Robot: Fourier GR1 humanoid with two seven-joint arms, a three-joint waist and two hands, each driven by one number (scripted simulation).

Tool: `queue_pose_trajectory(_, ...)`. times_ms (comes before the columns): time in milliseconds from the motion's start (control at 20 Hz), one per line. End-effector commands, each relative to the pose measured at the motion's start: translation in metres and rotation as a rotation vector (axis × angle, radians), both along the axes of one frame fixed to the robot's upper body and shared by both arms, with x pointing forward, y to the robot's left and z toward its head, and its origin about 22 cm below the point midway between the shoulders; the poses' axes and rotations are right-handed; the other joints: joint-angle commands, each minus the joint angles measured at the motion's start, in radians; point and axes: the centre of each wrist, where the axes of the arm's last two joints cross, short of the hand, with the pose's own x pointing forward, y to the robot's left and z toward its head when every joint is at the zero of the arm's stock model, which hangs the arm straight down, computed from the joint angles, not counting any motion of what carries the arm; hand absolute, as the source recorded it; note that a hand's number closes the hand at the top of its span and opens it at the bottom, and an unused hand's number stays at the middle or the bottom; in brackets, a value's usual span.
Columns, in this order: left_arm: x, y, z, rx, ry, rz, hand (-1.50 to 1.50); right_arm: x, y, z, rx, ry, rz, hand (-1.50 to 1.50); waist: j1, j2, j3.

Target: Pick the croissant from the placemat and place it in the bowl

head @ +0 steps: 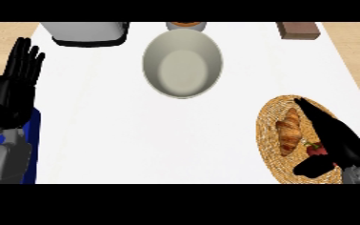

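A golden-brown croissant [290, 131] lies on the round woven placemat [271, 124] at the counter's right. My right hand [329, 136] hovers just right of the croissant, fingers straight and pointing up the view, thumb spread below; it is open and holds nothing. A small red object [316, 148] sits on the mat beside the thumb, partly hidden by the hand. The pale grey-green bowl [183, 63] stands empty at the upper middle of the counter. My left hand [17, 83] rests open at the left edge, fingers up.
A grey appliance [85, 32] stands at the back left. A small round container [186, 25] sits behind the bowl. A brown block [299, 30] lies at the back right. White counter top [141, 133] stretches between bowl and placemat.
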Motion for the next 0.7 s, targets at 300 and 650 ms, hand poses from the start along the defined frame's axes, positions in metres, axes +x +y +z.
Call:
queue_pose_trajectory(300, -0.007, -0.006, 0.0, -0.001, -0.007, -0.016, 0.0, 0.011, -0.002, -0.032, -0.015, 0.032, 0.024, -1.5, 0.002, 0.0, 0.0)
queue_pose_trajectory(650, -0.008, 0.012, -0.005, -0.014, -0.019, 0.004, 0.0, 0.016, -0.009, -0.031, -0.009, 0.048, 0.018, -1.5, 0.0, 0.0, 0.0)
